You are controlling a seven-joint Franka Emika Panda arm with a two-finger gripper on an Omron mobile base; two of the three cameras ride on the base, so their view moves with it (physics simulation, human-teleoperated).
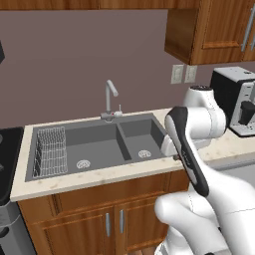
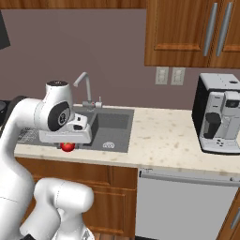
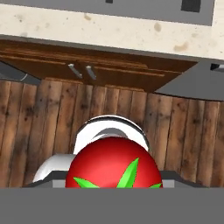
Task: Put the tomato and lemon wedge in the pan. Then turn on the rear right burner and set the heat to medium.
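Tomato carried by the gripper over the counter's front edge

Counter (image 2: 164,136): pale speckled stone running across both base views, wooden cabinet doors (image 1: 94,219) under it, plank floor (image 3: 43,113) below in the hand view.

Sink (image 1: 99,144): grey double basin set into the counter, a wire rack (image 1: 50,152) in its left bowl, a chrome faucet (image 1: 110,99) at its back edge.

Dishwasher (image 2: 183,206): grey front under the counter, right of the cabinets in the right base view.

Coffee machine (image 2: 218,115): black and silver, on the counter toward its right end, against the wall.

Arm: white, folded forward over the counter's front edge by the sink's right bowl.

Gripper (image 2: 68,146): hangs under the white hand, pointing down just in front of the counter's front edge. Fingers show on both sides of the fruit in the hand view; jaws stand partly apart, with the fruit lodged between them.

Tomato (image 3: 114,168): glossy red ball with green leaves, lifted clear of every surface. In the right base view it peeks out red below the hand at the counter's front edge (image 2: 68,146). In the hand view it sits right up against the camera, floor and cabinet doors beyond it.
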